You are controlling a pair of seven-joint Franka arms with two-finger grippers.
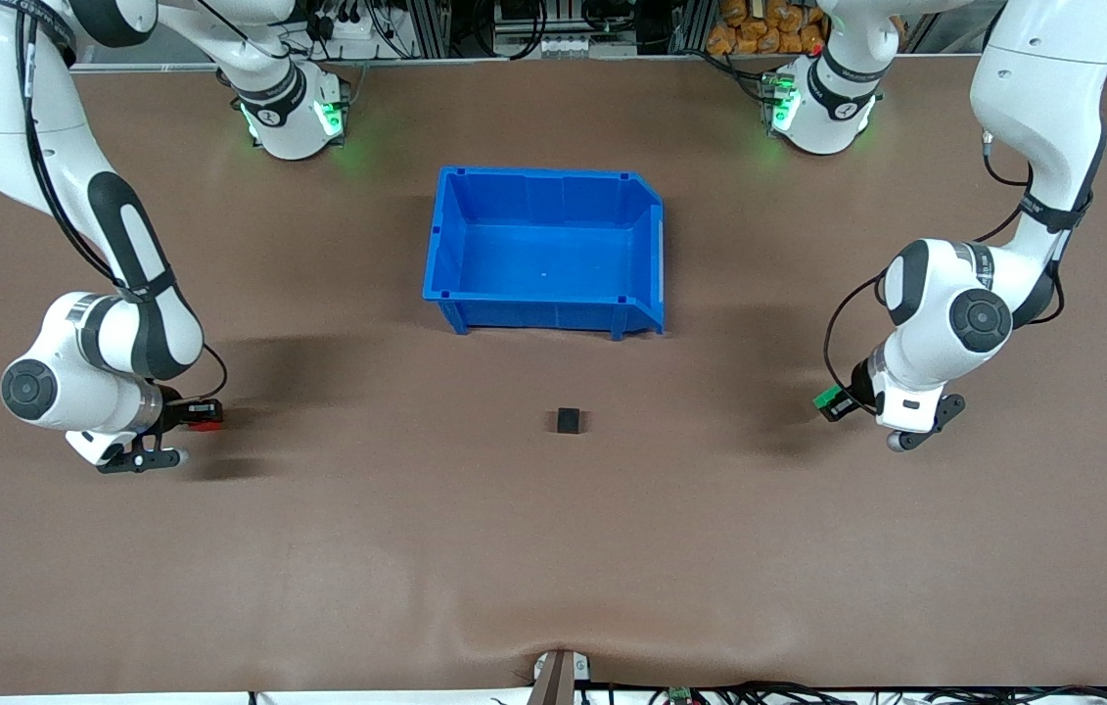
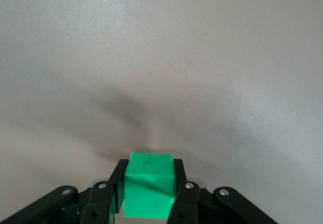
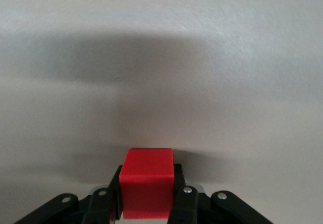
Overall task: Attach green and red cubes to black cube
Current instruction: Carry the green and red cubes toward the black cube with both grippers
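Observation:
The black cube (image 1: 569, 421) sits alone on the brown table, nearer the front camera than the blue bin. My left gripper (image 1: 833, 403) is shut on the green cube (image 1: 824, 399) at the left arm's end of the table; the left wrist view shows the green cube (image 2: 149, 184) clamped between both fingers. My right gripper (image 1: 205, 415) is shut on the red cube (image 1: 208, 423) at the right arm's end; the right wrist view shows the red cube (image 3: 147, 182) held between both fingers. Both held cubes point toward the black cube, well apart from it.
An open blue bin (image 1: 447, 235) stands at the table's middle, between the arm bases and the black cube. The brown table (image 1: 553, 568) stretches wide toward the front camera, where a small bracket (image 1: 558, 676) sits at its edge.

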